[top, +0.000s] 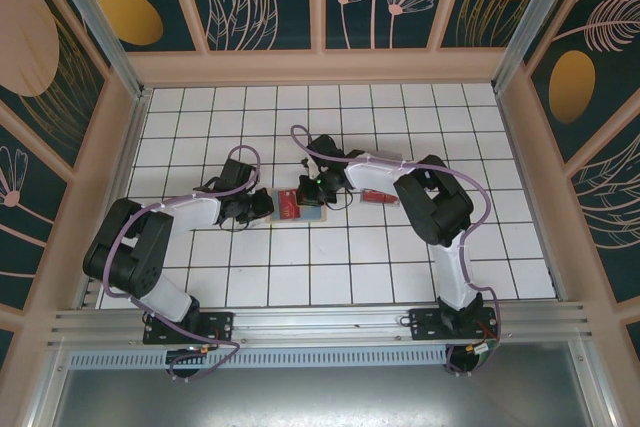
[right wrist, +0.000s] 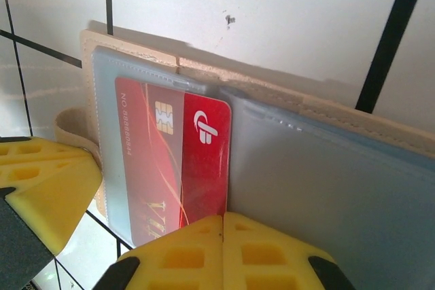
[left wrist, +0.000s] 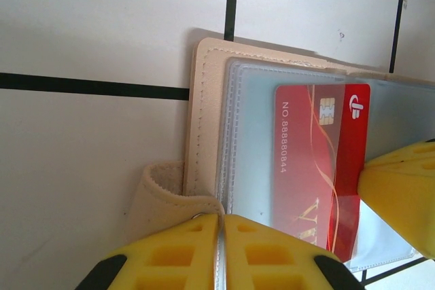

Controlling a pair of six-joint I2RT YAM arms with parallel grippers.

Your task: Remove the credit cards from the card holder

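The tan card holder (top: 303, 215) lies open on the white tiles between both arms, and a red credit card (top: 289, 204) sticks halfway out of its clear sleeve. In the left wrist view my left gripper (left wrist: 221, 236) is shut on the sleeve's near edge, beside the holder's (left wrist: 207, 100) curled tan strap (left wrist: 160, 195). The card (left wrist: 312, 168) lies to the right, touched by a yellow finger (left wrist: 401, 195) of the other gripper. In the right wrist view my right gripper (right wrist: 222, 229) is shut at the bare edge of the card (right wrist: 177, 161). The holder (right wrist: 326, 188) spreads out to the right.
Another red card (top: 378, 196) lies flat on the tiles just right of the right gripper (top: 318, 197). The left gripper (top: 262, 205) sits at the holder's left side. Wooden walls (top: 128, 137) fence in the tiled floor on three sides.
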